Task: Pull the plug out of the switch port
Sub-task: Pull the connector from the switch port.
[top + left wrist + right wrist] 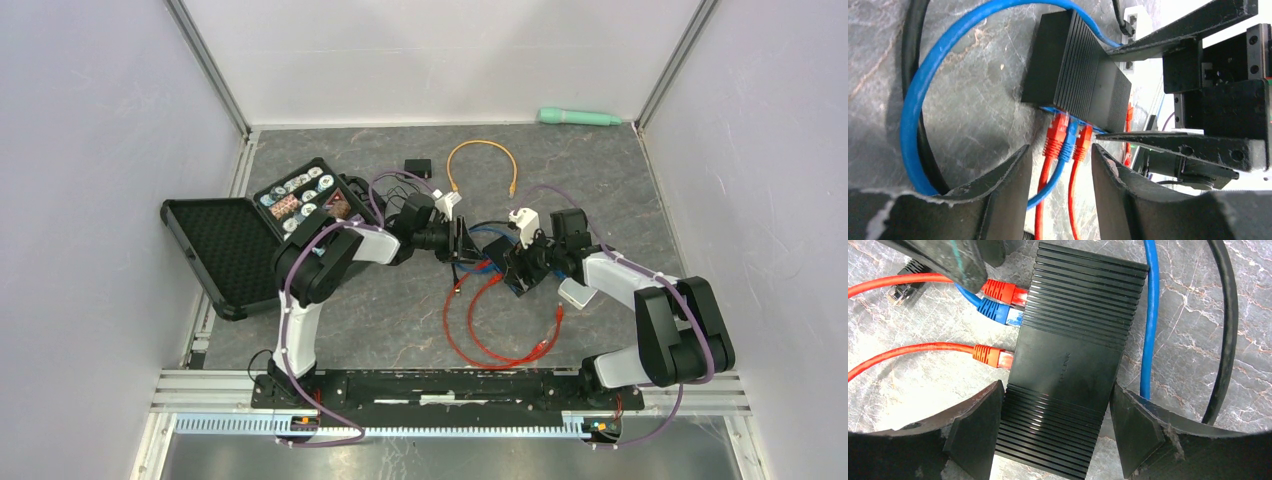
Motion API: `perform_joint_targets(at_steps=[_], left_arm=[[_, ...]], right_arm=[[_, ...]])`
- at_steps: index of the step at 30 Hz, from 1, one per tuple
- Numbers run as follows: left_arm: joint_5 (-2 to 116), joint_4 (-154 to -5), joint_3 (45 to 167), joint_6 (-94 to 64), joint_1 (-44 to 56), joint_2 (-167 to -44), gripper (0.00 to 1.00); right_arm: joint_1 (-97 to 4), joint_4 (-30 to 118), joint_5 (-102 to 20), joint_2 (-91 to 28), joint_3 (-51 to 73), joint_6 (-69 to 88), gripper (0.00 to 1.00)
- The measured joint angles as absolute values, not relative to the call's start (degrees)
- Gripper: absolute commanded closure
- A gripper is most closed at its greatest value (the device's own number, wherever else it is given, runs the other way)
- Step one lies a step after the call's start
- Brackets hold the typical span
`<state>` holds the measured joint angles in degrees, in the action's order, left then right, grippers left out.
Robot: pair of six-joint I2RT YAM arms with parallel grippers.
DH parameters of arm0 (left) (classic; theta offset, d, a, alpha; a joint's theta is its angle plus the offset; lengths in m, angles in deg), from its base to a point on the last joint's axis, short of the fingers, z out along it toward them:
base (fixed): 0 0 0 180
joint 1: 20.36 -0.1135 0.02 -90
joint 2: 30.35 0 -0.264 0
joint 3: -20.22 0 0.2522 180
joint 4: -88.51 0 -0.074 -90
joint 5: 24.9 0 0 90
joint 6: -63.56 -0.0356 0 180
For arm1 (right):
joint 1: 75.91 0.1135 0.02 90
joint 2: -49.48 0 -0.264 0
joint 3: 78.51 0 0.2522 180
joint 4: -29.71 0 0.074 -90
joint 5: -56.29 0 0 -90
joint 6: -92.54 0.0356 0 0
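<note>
The black ribbed switch [1068, 350] lies on the grey mat. Three plugs sit in its ports side by side: a red plug [998, 290], a blue plug [995, 312] and another red plug [990, 355]. My right gripper [1055, 405] straddles the switch's near end, with a pad pressed on each side. My left gripper [1060, 155] is open around the three cables just behind the plugs [1069, 137], with a gap on each side. One left finger [948, 260] hangs over the upper red plug. In the top view both grippers [465, 240] meet at mid-table, hiding most of the switch.
A blue cable [913, 110] and a thick black cable [1228, 330] loop around the switch. Red cables [490, 340] loop toward the near edge. An open black case [230, 250] lies at the left. A yellow cable [480, 160], a small black box [418, 165] and a green tool [580, 117] lie behind.
</note>
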<state>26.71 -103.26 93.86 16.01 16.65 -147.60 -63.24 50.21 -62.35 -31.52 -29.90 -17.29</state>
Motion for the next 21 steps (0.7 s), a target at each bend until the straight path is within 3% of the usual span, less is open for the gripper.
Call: perform_joint_targets(at_steps=[12, 21], left_arm=[[23.0, -101.6, 100.7, 16.6, 17.2, -153.7, 0.55], [21.1, -104.0, 100.8, 19.1, 17.1, -155.1, 0.55]], right_arm=[[-63.3, 49.9, -63.0, -32.5, -29.9, -17.3, 0.71], [-63.3, 49.9, -63.3, -32.6, -29.9, -17.5, 0.71]])
